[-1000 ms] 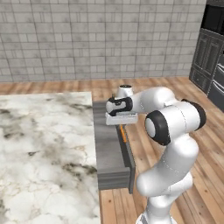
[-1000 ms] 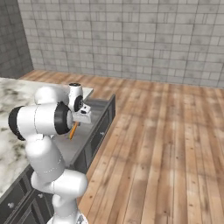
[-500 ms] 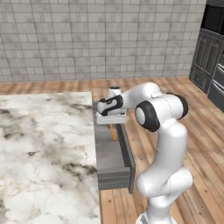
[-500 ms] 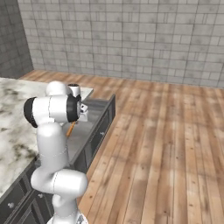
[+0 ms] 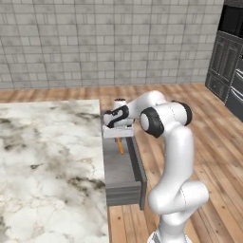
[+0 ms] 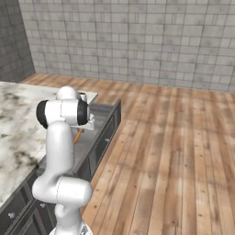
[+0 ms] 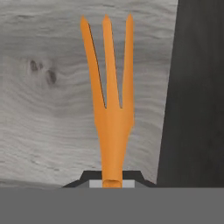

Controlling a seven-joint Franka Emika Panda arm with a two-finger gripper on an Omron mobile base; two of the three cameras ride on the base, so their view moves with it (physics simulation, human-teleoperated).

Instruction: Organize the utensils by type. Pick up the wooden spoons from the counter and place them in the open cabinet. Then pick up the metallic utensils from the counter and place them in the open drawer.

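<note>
My gripper (image 5: 118,136) is shut on the handle of the orange fork (image 5: 120,146), one of the metallic utensils. The fork hangs down over the far part of the open drawer (image 5: 121,173), beside the white marble counter (image 5: 47,156). In the hand view the gripper (image 7: 112,181) holds the fork (image 7: 111,109) with its three tines pointing away, over the grey drawer floor (image 7: 48,100); the drawer's dark wall (image 7: 192,87) runs along the right. From the right base view the fork (image 6: 78,136) peeks out behind my arm above the drawer (image 6: 104,120). The wooden spoons and the open cabinet are out of view.
Dark tall cabinets (image 5: 230,71) stand at the far right. A wooden floor (image 6: 174,151) stretches beyond the drawer front to a grey tiled wall (image 5: 104,42). The counter (image 6: 18,119) lies to the drawer's left.
The arm has swung its hand a little left, toward the counter side of the drawer, and the elbow has folded in. The orange fork stays in the grip.
</note>
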